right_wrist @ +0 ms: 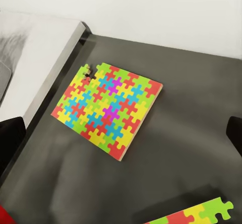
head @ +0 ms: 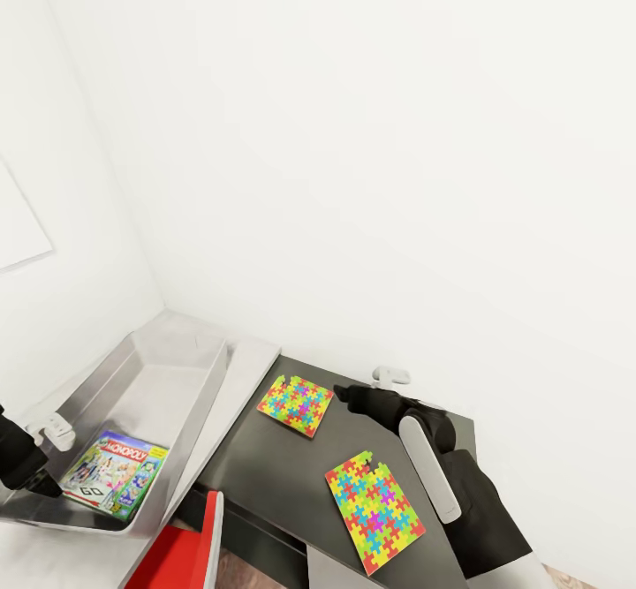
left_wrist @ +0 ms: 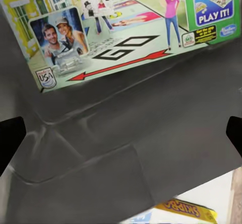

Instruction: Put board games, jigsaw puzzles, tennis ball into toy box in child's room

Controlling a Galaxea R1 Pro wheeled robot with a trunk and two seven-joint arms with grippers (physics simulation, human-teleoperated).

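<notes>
The grey toy box [head: 181, 377] stands at the table's left end, and a Monopoly board game [head: 115, 474] lies flat on its floor. My left gripper [head: 49, 439] hangs over the box's near end, open and empty; its wrist view looks down on the Monopoly lid [left_wrist: 126, 27] and the box floor [left_wrist: 126, 148]. Two bright jigsaw puzzles lie on the dark table: the far one [head: 297, 405] and the near one [head: 373, 501]. My right gripper [head: 346, 393] hovers open just right of the far puzzle [right_wrist: 108, 110], holding nothing.
A red chair [head: 190, 554] stands at the table's front edge, below the box. White walls close in behind and to the left. Past the box's rim another board game [left_wrist: 176, 211] lies on a white surface. Bare dark tabletop [right_wrist: 191, 133] surrounds the puzzles.
</notes>
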